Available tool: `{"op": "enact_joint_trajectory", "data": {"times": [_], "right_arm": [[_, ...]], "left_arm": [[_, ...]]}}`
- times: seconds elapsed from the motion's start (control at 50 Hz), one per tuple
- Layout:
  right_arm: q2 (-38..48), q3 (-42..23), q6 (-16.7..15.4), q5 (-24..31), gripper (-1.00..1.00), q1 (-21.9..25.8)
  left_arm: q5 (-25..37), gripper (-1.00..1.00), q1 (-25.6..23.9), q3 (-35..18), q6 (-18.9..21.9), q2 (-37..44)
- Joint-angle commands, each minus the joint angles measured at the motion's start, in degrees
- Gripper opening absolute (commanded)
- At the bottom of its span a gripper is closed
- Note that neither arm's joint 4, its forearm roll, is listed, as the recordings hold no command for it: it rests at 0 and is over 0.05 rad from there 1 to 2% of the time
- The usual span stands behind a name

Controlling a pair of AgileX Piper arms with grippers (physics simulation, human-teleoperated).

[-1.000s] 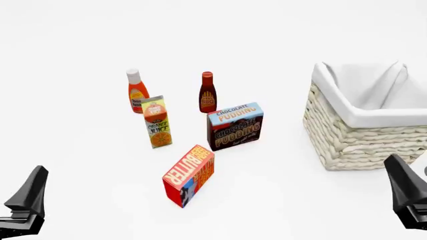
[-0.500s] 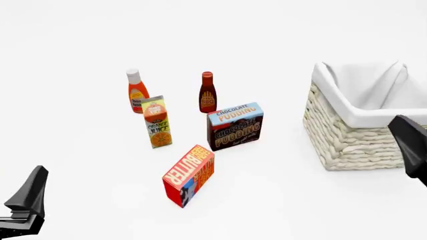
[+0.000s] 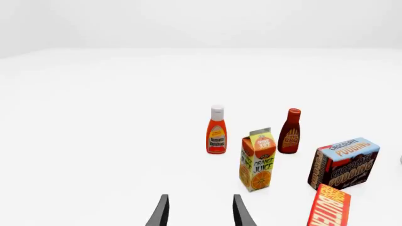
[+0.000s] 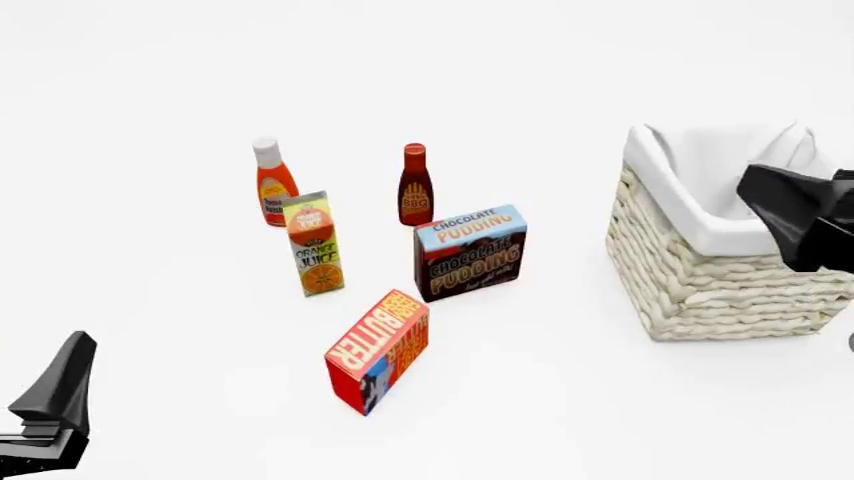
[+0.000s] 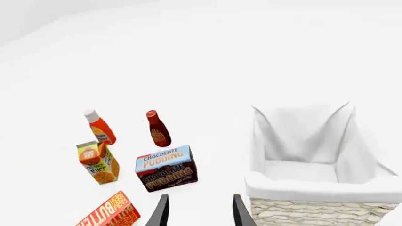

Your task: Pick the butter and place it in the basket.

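The butter is a red carton with an orange lettered face, lying on the white table in front of the other groceries; it also shows in both wrist views. The basket, cream wicker with a white cloth lining, stands at the right. My right gripper hovers over the basket's near right rim, well right of the butter. Its fingers stand apart, open and empty. My left gripper rests low at the front left, far from the butter, with its fingers open.
Behind the butter stand a chocolate pudding box, an orange juice carton, a ketchup bottle and a dark BBQ sauce bottle. The pudding box is closest to the butter's far end.
My right gripper has risen from the front right corner and moved up and slightly left over the basket's near rim. The left gripper and all objects have stayed put.
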Motion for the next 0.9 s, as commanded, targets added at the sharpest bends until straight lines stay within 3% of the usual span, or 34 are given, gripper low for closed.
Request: {"op": "enact_joint_trajectory", "data": {"times": [0.02, 0.2, 0.28, 0.42, 0.74, 0.9], "right_arm": [[7.4, -4.9, 4.0, 4.5, 1.00, 0.8], [9.1, -8.7, 4.5, 7.2, 1.00, 1.0], [10.2, -12.1, 4.5, 9.2, 1.00, 3.9], [13.0, -16.3, 7.2, 11.0, 1.00, 9.3], [18.8, -20.3, 13.1, 13.7, 1.00, 10.1], [20.3, -21.6, 14.3, 14.4, 1.00, 10.8]], "left_arm": [[0.0, 1.00, 0.0, 0.0, 0.0, 0.0], [0.0, 1.00, 0.0, 0.0, 0.0, 0.0], [0.0, 1.00, 0.0, 0.0, 0.0, 0.0], [0.0, 1.00, 0.0, 0.0, 0.0, 0.0], [0.0, 1.00, 0.0, 0.0, 0.0, 0.0], [0.0, 1.00, 0.0, 0.0, 0.0, 0.0]]}}
